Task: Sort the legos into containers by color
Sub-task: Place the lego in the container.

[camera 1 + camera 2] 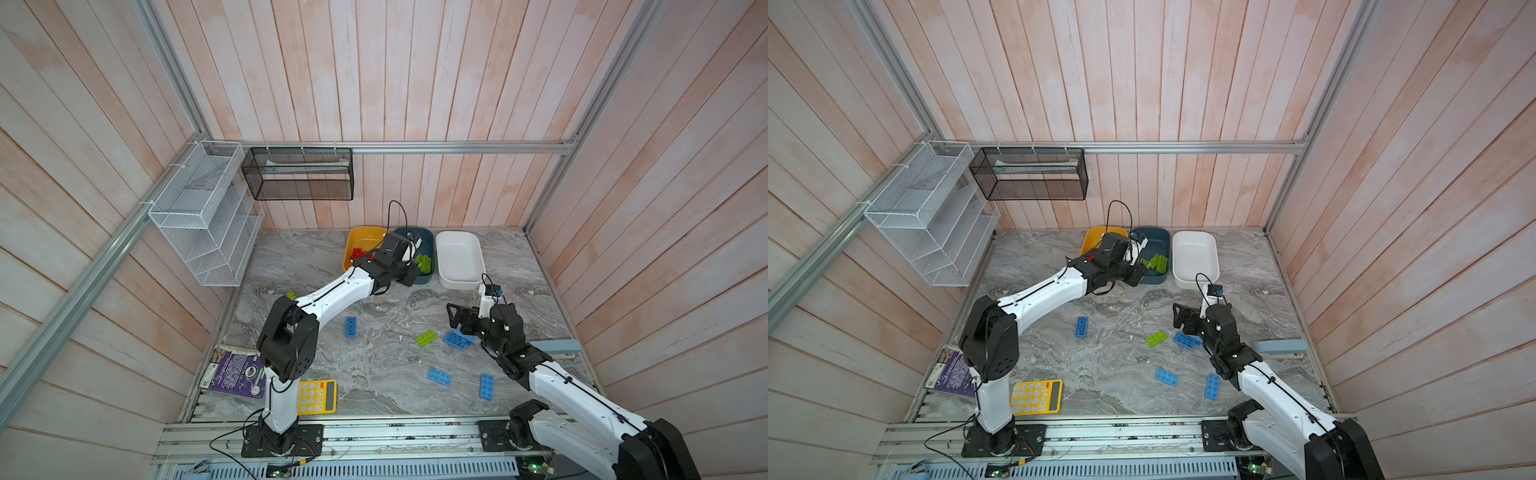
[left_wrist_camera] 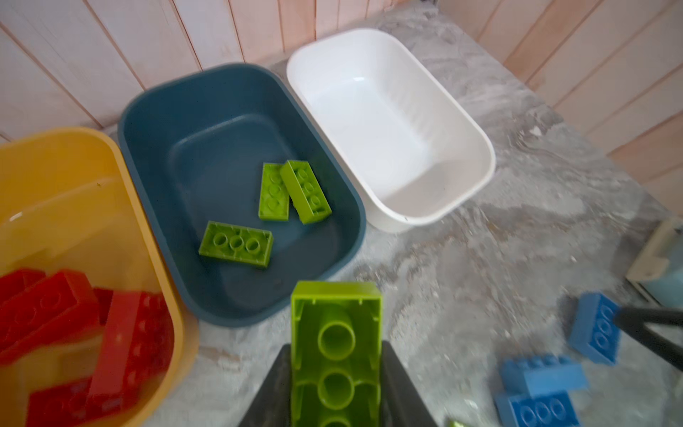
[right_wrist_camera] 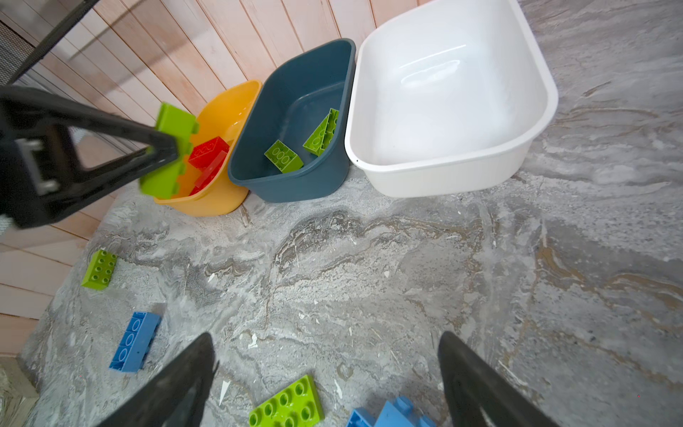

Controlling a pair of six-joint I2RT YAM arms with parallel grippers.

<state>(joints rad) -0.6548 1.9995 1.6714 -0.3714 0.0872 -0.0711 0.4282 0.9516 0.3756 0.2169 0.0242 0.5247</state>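
Tabletop (image 1: 374, 374), grey marble. At its back wall, side by side: yellow tub (image 2: 55, 177), teal tub (image 2: 207, 148), white tub (image 2: 388, 111). Left hand (image 2: 334, 362) nearly closed, pinching a green lego (image 2: 336, 307) by its long sides, raised just before the teal tub's front rim. Right hand (image 3: 324, 335) spread wide, holding nothing. Three green legos (image 2: 236, 244) lie in teal tub, red legos (image 2: 48, 307) in yellow tub, blue legos (image 1: 351, 327) loose on tabletop.

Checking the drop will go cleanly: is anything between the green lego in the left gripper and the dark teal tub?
Nothing visible does. The left gripper holds the green lego at the near rim of the dark teal tub, which is open on top. The three green legos inside leave bare floor.
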